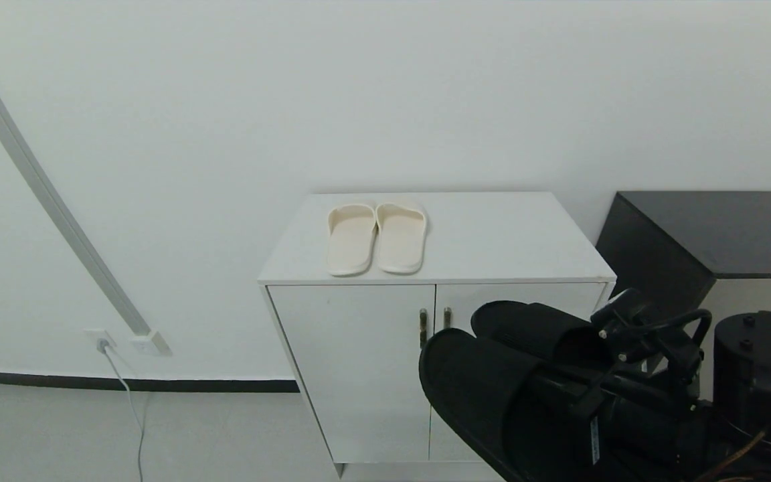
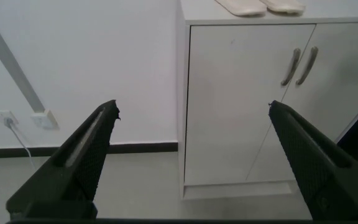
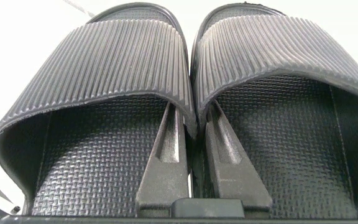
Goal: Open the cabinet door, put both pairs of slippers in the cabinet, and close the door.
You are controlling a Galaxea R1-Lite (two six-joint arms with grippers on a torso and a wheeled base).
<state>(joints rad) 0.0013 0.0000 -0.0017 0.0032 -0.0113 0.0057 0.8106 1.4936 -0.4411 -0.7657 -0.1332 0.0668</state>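
Note:
A white two-door cabinet (image 1: 352,375) stands against the wall with both doors shut and two metal handles (image 1: 423,327) at the middle seam. A cream pair of slippers (image 1: 376,237) lies on its top. In front of the right door, my right gripper (image 1: 600,348) holds a black pair of slippers (image 1: 492,375) in the air. In the right wrist view its fingers (image 3: 166,162) reach inside the straps and pinch the two inner walls of the black slippers (image 3: 129,87) together. My left gripper (image 2: 191,155) is open, low and facing the cabinet (image 2: 241,112) and its handles (image 2: 298,66).
A black table (image 1: 713,234) stands right of the cabinet. A wall socket with a cable (image 1: 101,345) and a slanted grey conduit (image 1: 44,187) are on the wall at left. Grey floor lies open to the left of the cabinet.

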